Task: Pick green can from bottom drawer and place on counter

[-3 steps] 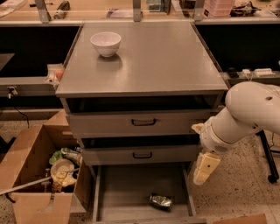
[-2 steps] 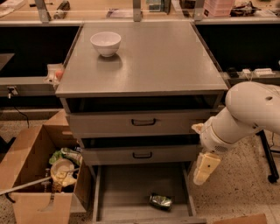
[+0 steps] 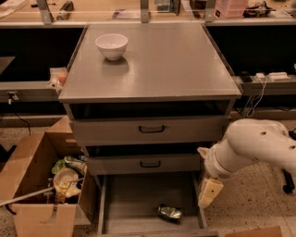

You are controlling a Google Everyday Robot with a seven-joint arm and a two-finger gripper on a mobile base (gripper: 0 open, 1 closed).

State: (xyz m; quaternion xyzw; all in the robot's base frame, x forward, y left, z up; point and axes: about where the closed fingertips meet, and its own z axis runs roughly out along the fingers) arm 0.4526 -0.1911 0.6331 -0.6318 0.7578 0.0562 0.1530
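The green can (image 3: 169,213) lies on its side on the floor of the open bottom drawer (image 3: 134,203), near the front right. My gripper (image 3: 208,192) hangs from the white arm just outside the drawer's right wall, to the right of the can and a little above it, apart from it. The counter (image 3: 157,65) is the broad grey slab on top of the cabinet, with a white bowl (image 3: 111,46) at its back left.
Two upper drawers (image 3: 150,130) with dark handles stand slightly open above the bottom one. An open cardboard box (image 3: 44,185) full of rubbish sits on the floor to the left. A wooden shelf (image 3: 138,11) runs behind the counter. Cables and a power strip (image 3: 268,76) are at the right.
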